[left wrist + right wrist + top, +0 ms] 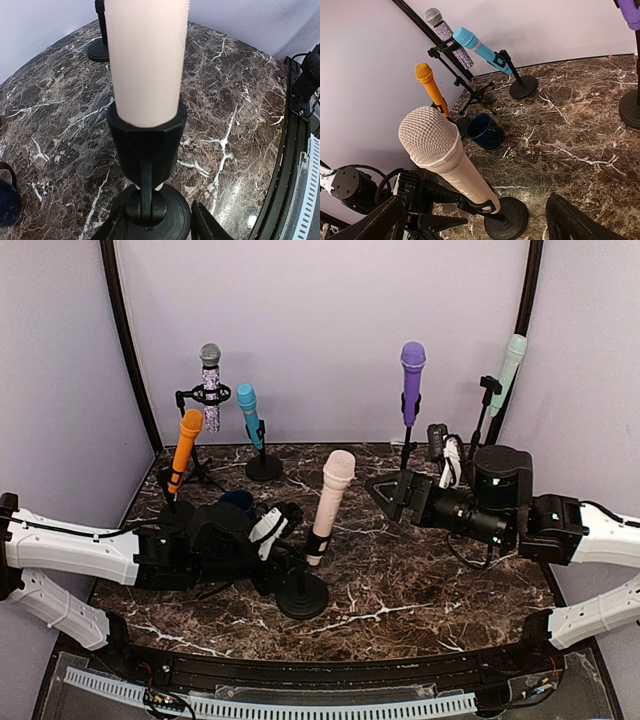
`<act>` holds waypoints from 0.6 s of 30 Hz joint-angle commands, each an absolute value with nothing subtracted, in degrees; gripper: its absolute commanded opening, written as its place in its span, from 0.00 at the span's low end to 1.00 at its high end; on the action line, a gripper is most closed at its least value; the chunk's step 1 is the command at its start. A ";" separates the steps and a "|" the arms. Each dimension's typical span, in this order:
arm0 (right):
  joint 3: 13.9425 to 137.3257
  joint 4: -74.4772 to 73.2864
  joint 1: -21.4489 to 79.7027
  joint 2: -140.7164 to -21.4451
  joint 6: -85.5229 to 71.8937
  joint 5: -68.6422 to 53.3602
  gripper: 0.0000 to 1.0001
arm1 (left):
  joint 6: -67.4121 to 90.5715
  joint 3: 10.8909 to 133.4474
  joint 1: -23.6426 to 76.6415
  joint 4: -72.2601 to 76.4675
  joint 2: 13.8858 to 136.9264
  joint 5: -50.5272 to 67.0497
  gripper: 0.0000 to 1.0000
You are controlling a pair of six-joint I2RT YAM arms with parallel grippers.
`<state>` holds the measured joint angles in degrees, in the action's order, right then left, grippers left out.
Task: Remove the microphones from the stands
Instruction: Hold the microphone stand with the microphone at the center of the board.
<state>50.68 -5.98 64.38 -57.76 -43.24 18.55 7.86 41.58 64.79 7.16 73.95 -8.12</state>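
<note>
Two left fingers [206, 226] flank the stand [145, 142] base — microphone [147, 60] seated.

Bright, even light; soft glare patches on the polished marble tabletop [248, 220]; mild wide-angle edge distortion.

Open tabletop [410, 575] right and front of pink mic [332, 495]; clear gap between it and right gripper [388, 491]. Left side crowded: left gripper [285, 535], cup [240, 502], orange mic [184, 448]; purple mic [412, 380] behind right gripper.

place: robot lab booth | cues: plain lilac walls [320, 330]; marble-pattern table [420, 570]; bolted-down left arm [70, 545], right arm [610, 540]
</note>
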 commanded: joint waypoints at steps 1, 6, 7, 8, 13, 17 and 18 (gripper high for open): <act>53.33 -4.83 64.16 -57.55 -42.01 17.84 0.99 | 3.49 45.22 64.76 3.64 75.17 -6.59 0.47; 52.38 -3.64 64.19 -57.33 -43.08 17.55 0.99 | 3.43 45.56 63.97 6.22 76.12 -6.42 0.48; 52.36 -3.51 64.22 -57.46 -43.20 17.43 0.99 | 3.56 45.63 63.63 6.45 76.49 -6.42 0.46; 52.42 -3.51 64.23 -57.61 -43.30 17.26 0.99 | 3.58 45.69 63.46 6.89 76.61 -6.37 0.45; 53.42 -4.04 64.25 -58.73 -42.98 16.81 0.99 | 3.29 45.79 63.28 7.07 76.96 -6.18 0.36; 53.94 -4.08 64.24 -59.72 -42.58 16.68 0.99 | 3.08 45.82 63.20 7.01 76.89 -5.82 0.36; 53.94 -4.00 64.20 -59.78 -42.60 16.78 0.99 | 3.04 45.97 63.20 7.02 76.98 -5.72 0.37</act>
